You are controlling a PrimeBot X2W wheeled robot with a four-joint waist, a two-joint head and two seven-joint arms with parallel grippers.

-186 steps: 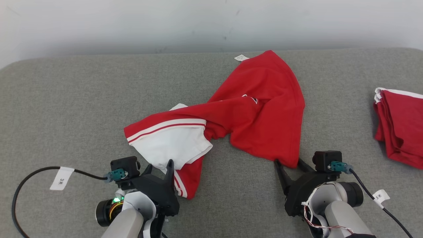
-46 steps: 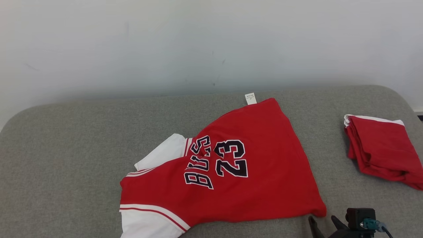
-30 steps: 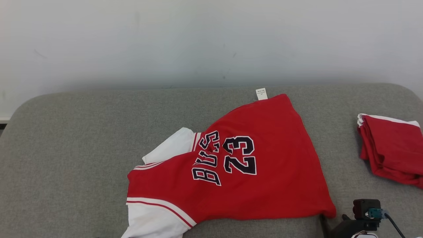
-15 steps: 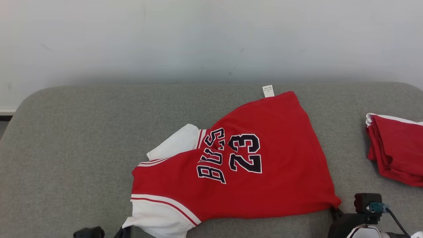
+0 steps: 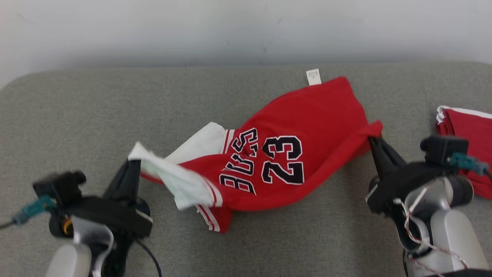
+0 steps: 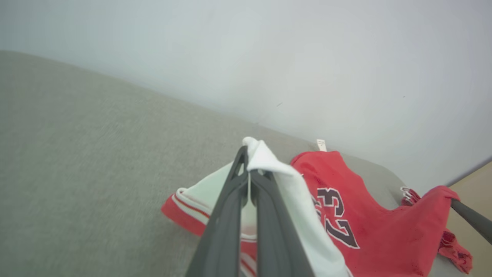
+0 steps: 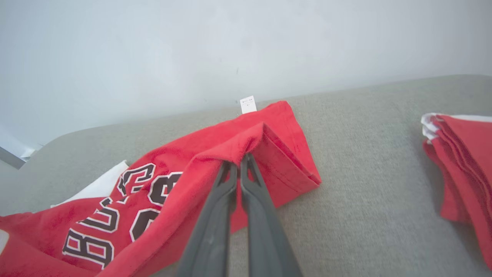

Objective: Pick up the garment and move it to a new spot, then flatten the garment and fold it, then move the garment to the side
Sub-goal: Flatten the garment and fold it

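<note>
step: flatten phase, my read. Two corners are pinched and the garment is half lifted, not yet spread.
left claw (image 5: 132, 164): pressed together on the white sleeve edge (image 5: 153, 163), lower left of the head view. In the left wrist view the cloth drapes over the fingertips.
right claw (image 5: 373, 140): pressed together on the red hem corner (image 5: 374, 127), right of centre.
garment (image 5: 307, 115): red jersey, "23" print up, centre frame. It sags bunched between the claws with its middle resting on the surface.
next: likely draw the claws apart to take up slack, then lay it flat. The sleeve grip looks thin and could slip.
surface (image 5: 77, 100): grey, fabric-covered, rounded corners. A folded red stack (image 5: 467, 127) sits at the right edge, well apart from the garment.
room: plain pale wall (image 5: 230, 27) along the top. A white tag (image 5: 313, 77) sticks out at the garment's upper edge.
</note>
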